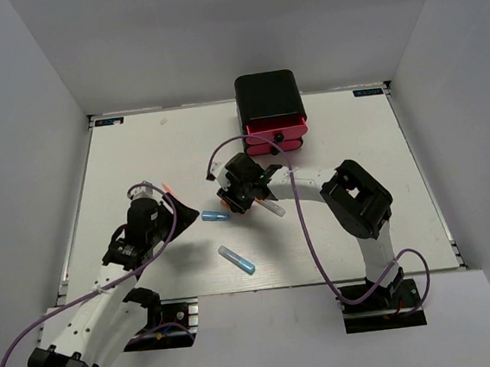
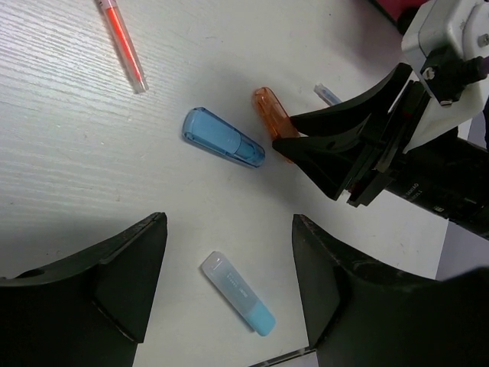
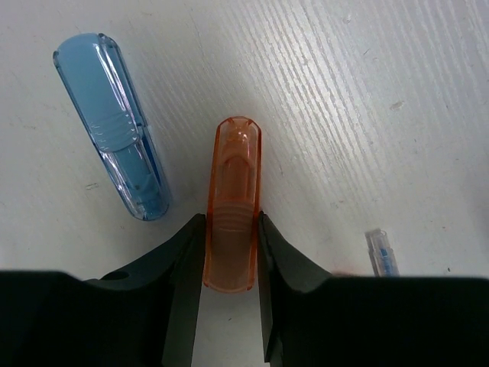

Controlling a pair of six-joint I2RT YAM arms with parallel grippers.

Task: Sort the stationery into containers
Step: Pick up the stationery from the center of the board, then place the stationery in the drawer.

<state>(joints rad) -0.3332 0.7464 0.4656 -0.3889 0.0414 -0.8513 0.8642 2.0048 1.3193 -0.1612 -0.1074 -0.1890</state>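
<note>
Your right gripper (image 3: 229, 237) is pinching the orange marker (image 3: 235, 168) beside 1 blue marker (image 3: 114, 130); your left gripper (image 2: 229, 245) is hanging wide open, holding nothing.

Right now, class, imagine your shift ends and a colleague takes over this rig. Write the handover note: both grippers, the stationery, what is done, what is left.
Left gripper: open, empty, hovering over the table.
Right gripper: shut on the orange marker, low at the tabletop.
Loose on the table: blue marker, pale blue marker, red pen, and a bluish pen, mostly hidden.
Drawer box: at the far edge, contents not visible.
Done: nothing visibly sorted.
Left: put the orange marker away, then the rest.
</note>
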